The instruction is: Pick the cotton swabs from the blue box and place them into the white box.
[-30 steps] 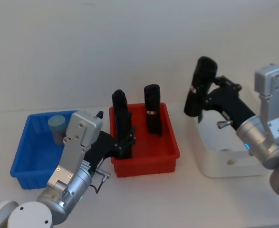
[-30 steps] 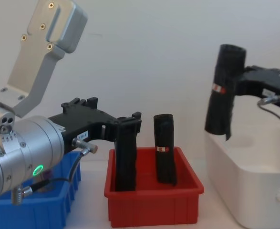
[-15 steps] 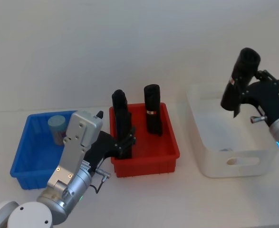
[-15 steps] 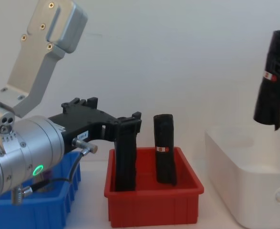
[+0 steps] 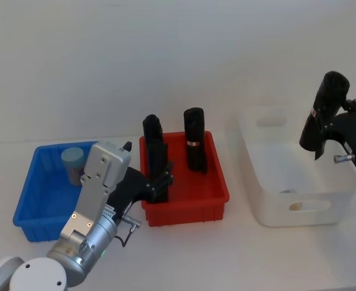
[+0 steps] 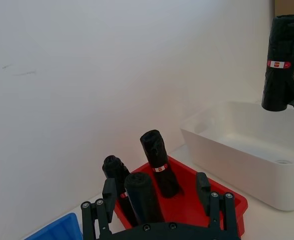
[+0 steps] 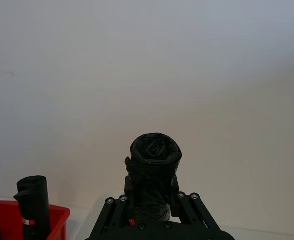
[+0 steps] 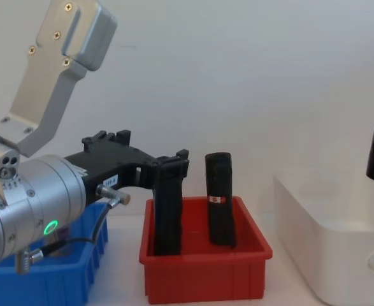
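One jar of cotton swabs (image 5: 73, 163) with a pale lid stands in the far corner of the blue box (image 5: 29, 203) at the left. The white box (image 5: 268, 209) sits at the right. Above its right side hangs a black roll (image 5: 324, 114) with a red-white label, upright, with my right gripper (image 5: 325, 125) shut on it; the right wrist view shows the roll (image 7: 154, 165) between the fingers. My left gripper (image 5: 161, 182) is over the red bin, open, its fingers (image 6: 108, 194) standing on either side of a black roll (image 6: 142, 197).
A red bin (image 5: 187, 205) between the two boxes holds upright black rolls (image 5: 194, 147). The white box's floor carries a small round mark (image 6: 284, 162). A plain white wall runs behind the table. Bare tabletop lies in front of the bins.
My right gripper has carried the black roll to the right, from the white box's left edge to above its right side. The left arm has stayed still.
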Robot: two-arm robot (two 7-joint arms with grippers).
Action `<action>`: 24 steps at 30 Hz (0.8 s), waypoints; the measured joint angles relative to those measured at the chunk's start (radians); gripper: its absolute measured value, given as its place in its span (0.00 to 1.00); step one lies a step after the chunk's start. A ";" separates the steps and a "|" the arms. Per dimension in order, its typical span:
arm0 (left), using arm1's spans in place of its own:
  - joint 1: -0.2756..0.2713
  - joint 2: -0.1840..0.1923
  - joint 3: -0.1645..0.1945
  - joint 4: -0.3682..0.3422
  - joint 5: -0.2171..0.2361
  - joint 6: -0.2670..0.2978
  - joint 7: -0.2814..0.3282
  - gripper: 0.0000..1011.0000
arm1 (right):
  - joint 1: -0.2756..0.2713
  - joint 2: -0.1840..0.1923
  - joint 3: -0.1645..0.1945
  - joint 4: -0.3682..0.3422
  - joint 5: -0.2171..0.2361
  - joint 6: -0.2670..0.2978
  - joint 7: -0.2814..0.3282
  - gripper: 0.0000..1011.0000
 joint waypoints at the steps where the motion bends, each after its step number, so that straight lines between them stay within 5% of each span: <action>1: 0.000 0.000 0.000 0.000 0.000 0.000 0.000 0.99 | 0.000 0.000 0.000 0.002 0.000 0.003 0.000 0.36; 7: 0.000 0.000 0.000 0.000 0.000 0.000 0.000 0.99 | 0.001 -0.001 0.001 0.019 -0.003 0.017 -0.001 0.38; 24: 0.000 0.000 0.000 0.000 0.000 0.000 0.000 0.99 | 0.012 -0.010 0.000 0.061 -0.011 0.030 0.001 0.87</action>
